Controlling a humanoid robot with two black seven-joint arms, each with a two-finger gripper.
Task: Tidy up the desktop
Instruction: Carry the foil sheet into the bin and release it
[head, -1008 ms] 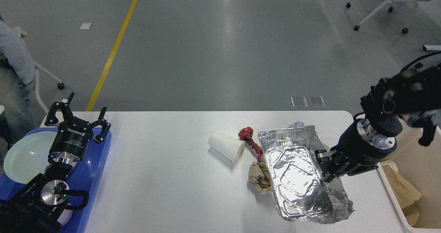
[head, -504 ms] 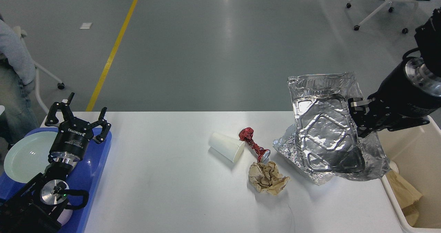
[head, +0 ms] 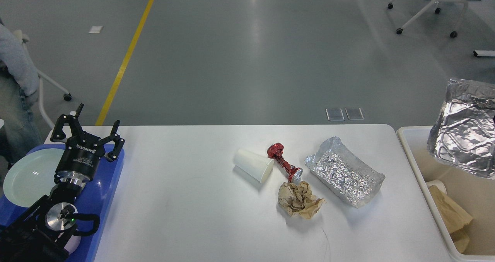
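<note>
Head view showed the foil tray (head: pixel 466 138) hanging at right edge over the cream bin (head: pixel 415 153), probably right-held, claw unseen; the left gripper (head: pixel 86 127) gaped, far across the desktop (head: pixel 185 200).

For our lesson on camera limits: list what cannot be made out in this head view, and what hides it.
- Right pincer: beyond the right edge; what holds the foil tray is unseen.
- Cream bin: contents cut off by the right edge and partly hidden by the foil tray.
- Left arm base: cropped at the bottom-left corner; the open left pincer and wrist show.
</note>
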